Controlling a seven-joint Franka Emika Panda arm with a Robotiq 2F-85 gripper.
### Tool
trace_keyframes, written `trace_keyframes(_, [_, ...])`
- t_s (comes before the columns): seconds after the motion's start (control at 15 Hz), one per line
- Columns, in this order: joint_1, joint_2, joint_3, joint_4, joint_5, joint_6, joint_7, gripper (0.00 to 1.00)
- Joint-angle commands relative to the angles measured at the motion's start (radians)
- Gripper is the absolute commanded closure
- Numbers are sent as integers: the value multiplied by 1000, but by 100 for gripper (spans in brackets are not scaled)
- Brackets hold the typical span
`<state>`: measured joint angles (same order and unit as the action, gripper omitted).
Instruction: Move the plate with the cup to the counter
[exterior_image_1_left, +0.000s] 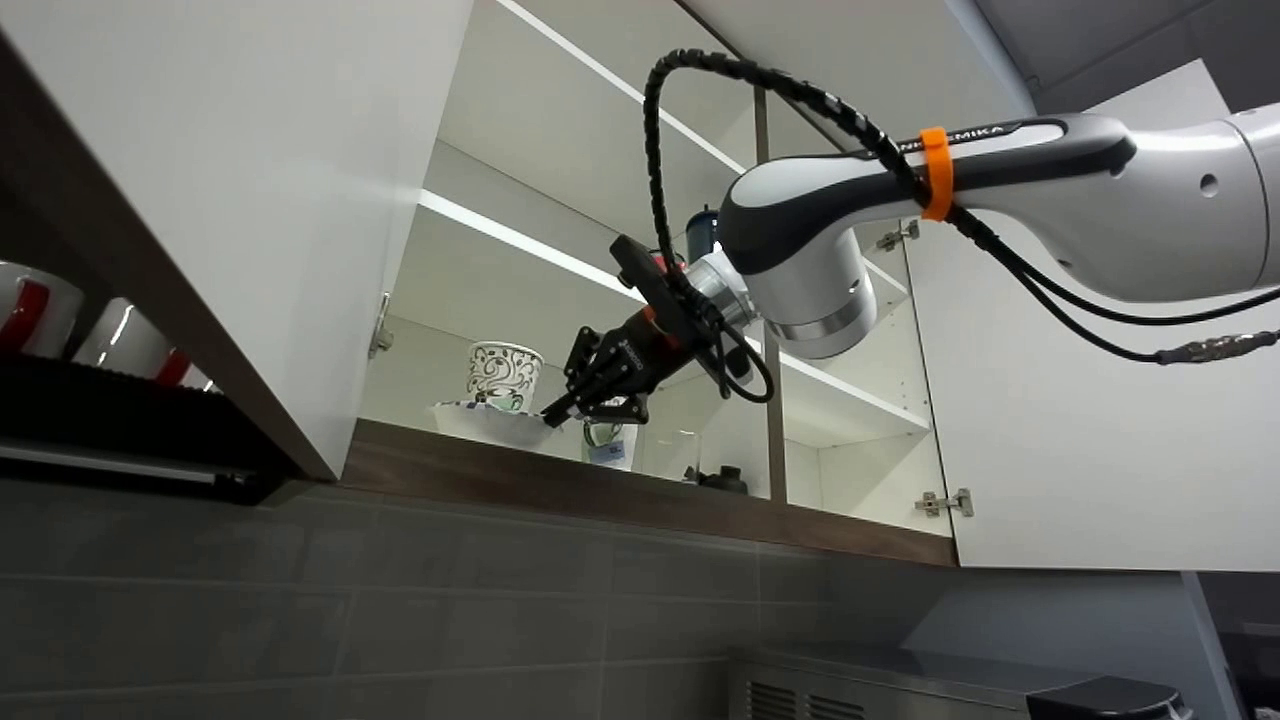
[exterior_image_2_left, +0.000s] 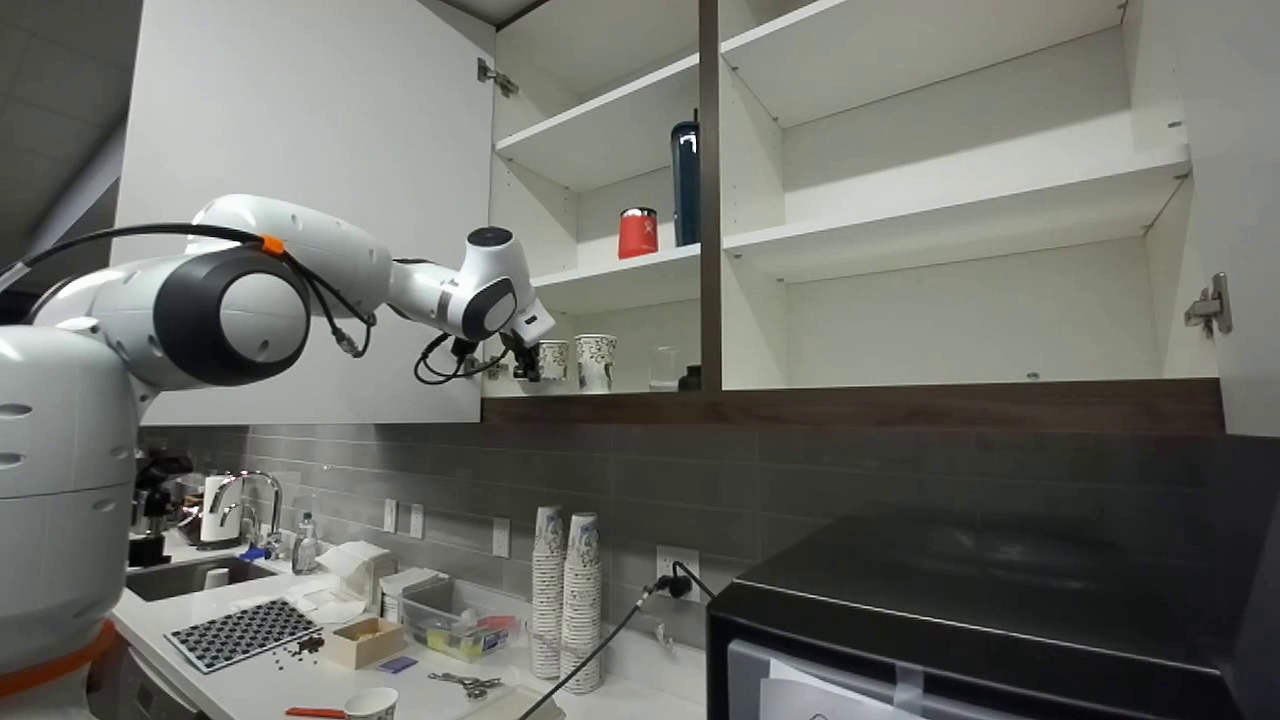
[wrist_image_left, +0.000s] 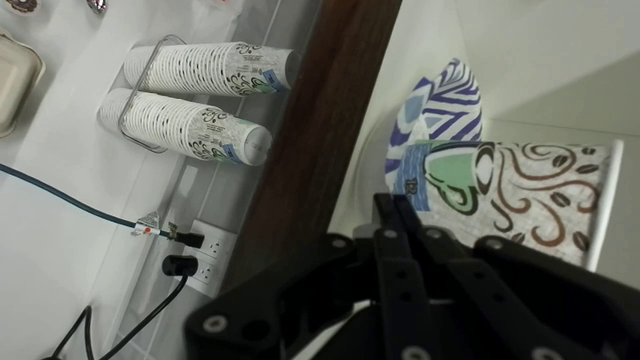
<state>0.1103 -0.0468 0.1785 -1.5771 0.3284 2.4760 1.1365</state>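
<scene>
The white plate (exterior_image_1_left: 487, 424) with a purple-blue patterned inside stands on the cabinet's bottom shelf, near its front edge. In the wrist view the patterned plate (wrist_image_left: 452, 107) looks bent, its rim curled up. The short, wide white cup (exterior_image_1_left: 504, 374) with dark swirls stands on it. The cup (wrist_image_left: 530, 195) fills the right of the wrist view and hides part of the plate. My gripper (exterior_image_1_left: 553, 412) is shut on the plate's rim beside the cup; its fingertips (wrist_image_left: 391, 199) are close together there. The counter (exterior_image_2_left: 245, 690) lies below, in an exterior view and the wrist view.
A taller patterned cup (exterior_image_2_left: 595, 362), a clear glass (exterior_image_2_left: 663, 368) and a black object (exterior_image_1_left: 722, 480) share the shelf. A brown wooden edge (wrist_image_left: 320, 125) runs along the cabinet front. Open doors (exterior_image_2_left: 310, 150) flank it. Cup stacks (exterior_image_2_left: 548, 600) and a black appliance (exterior_image_2_left: 960, 610) are below.
</scene>
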Motion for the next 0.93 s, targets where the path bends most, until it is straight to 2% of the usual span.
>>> trace_keyframes(0.0, [9, -6, -12, -18, -5, 17, 12, 100])
trace_keyframes(0.2, [9, -6, -16, -16, 7, 12, 8, 100])
trace_keyframes(0.87, [12, -39, -30, -35, 202, 10, -130, 100])
